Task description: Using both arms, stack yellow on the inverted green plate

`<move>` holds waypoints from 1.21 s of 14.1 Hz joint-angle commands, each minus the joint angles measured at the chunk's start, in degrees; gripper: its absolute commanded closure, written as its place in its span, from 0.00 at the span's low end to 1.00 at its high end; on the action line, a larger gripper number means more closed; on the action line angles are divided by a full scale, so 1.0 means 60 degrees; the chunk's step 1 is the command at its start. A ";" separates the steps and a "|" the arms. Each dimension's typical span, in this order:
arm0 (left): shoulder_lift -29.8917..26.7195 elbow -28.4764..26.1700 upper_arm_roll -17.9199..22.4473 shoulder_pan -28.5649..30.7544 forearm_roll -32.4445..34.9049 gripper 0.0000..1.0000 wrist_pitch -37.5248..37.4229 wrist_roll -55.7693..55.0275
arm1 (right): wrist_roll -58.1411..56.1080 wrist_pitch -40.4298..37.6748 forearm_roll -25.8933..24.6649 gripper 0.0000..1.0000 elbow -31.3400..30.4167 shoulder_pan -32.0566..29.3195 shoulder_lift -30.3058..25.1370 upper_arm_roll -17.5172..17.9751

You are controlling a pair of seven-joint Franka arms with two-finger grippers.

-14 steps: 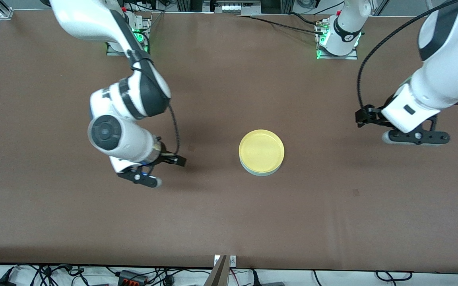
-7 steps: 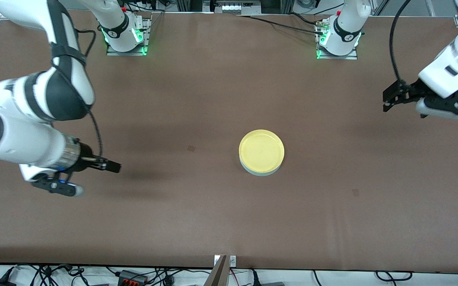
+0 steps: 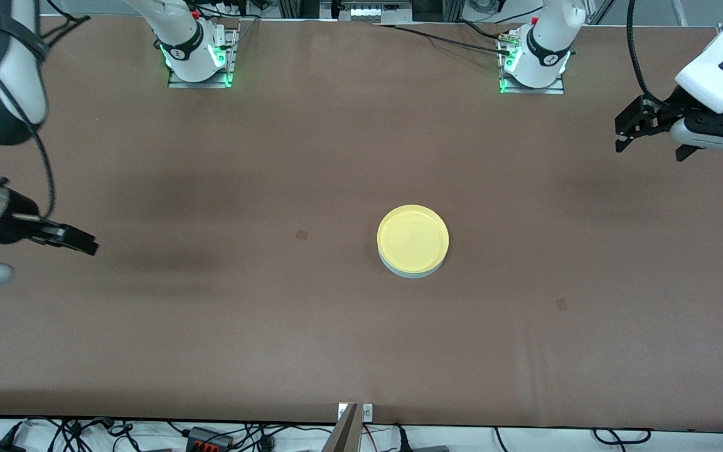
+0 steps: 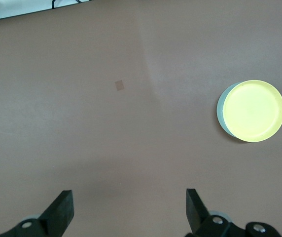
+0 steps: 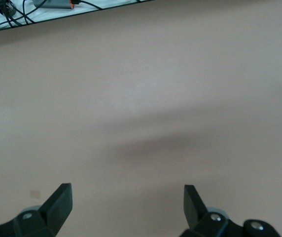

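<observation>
Front view: yellow [image 3: 413,237] sits on the green plate [image 3: 413,271], whose edge shows at its 6 o'clock, mid-table; stack reads as done. Both grippers hang well apart from it, jaws spread and empty: right gripper [image 3: 66,240] off at the stack's 9 o'clock, left gripper [image 3: 632,125] up at 2 o'clock. The left is clearly nearer. Round plates, so no long axis

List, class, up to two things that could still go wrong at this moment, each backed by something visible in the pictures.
1. The yellow plate sits slightly off-centre on the green plate, whose rim shows on one side in the left wrist view; a knock might slide it off.
2. The open right gripper and open left gripper hang over bare table; a swing toward the stack could disturb it.
</observation>
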 commanded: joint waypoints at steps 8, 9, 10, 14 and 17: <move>0.0380 0.0436 0.1138 -0.0803 -0.0248 0.00 -0.0067 0.0289 | -0.1758 -0.0457 -0.0195 0.00 -0.0978 -0.1387 -0.1551 0.0642; 0.0351 0.0450 0.1065 -0.0788 -0.0248 0.00 -0.0300 0.0289 | -0.1657 -0.0792 -0.0210 0.00 -0.1066 -0.1387 -0.1668 0.0627; 0.0379 0.0508 0.1050 -0.0803 -0.0234 0.00 -0.0317 0.0289 | -0.1612 -0.0868 -0.0224 0.00 -0.1211 -0.1387 -0.1756 0.0626; 0.0453 0.0597 0.1035 -0.0715 -0.0263 0.00 -0.0287 0.0274 | -0.1729 -0.0298 -0.0795 0.00 -0.2688 -0.1328 -0.2765 0.0699; 0.0453 0.0597 0.1035 -0.0729 -0.0234 0.00 -0.0287 0.0274 | -0.1714 -0.0224 -0.0708 0.00 -0.3554 -0.1328 -0.3352 0.0743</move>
